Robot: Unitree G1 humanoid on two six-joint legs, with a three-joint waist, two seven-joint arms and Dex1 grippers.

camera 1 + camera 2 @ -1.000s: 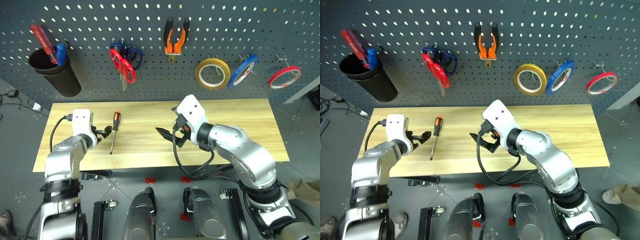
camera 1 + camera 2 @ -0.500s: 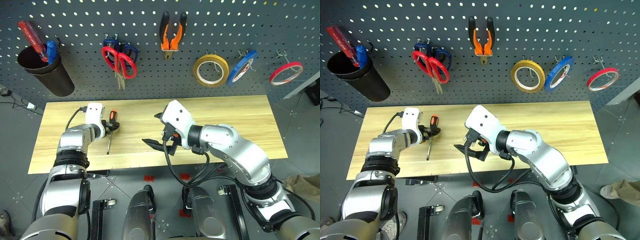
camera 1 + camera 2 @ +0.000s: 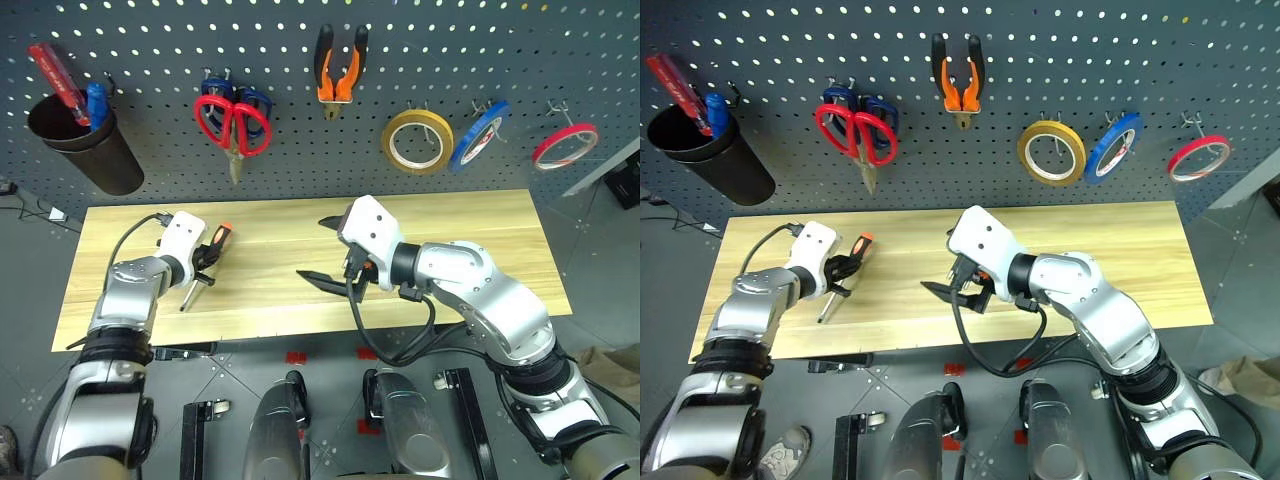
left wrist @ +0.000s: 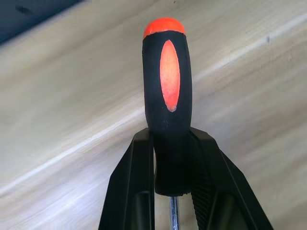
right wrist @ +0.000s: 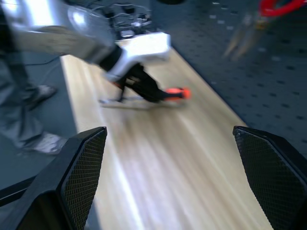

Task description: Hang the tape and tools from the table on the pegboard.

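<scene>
A: One pegboard (image 3: 300, 90) behind, one long wooden desk (image 3: 480, 225) below it. What hangs?

B: Black cup (image 3: 85, 150) far left. Then red-handled scissors (image 3: 232, 125) over a blue-handled pair (image 3: 258, 100). Orange-and-black pliers (image 3: 337, 65). Yellow roll (image 3: 418, 142), blue roll (image 3: 478, 137), thin red tape ring (image 3: 565, 146) far right.

A: Arms?

B: Right pincer (image 3: 322, 250) hovers above mid-desk, fingers spread wide, nothing between them. Left pincer (image 3: 205, 262) sits over the desk's left part, clamped on the screwdriver (image 3: 205, 262).

A: Grip point?

B: Wrist view: both black fingers (image 4: 134, 191) pinch the lower end of the orange-and-black handle, near the shaft. Handle end points toward the pegboard; metal shaft slants down toward the desk's front edge. Whether the tip touches the wood, I cannot tell.
</scene>
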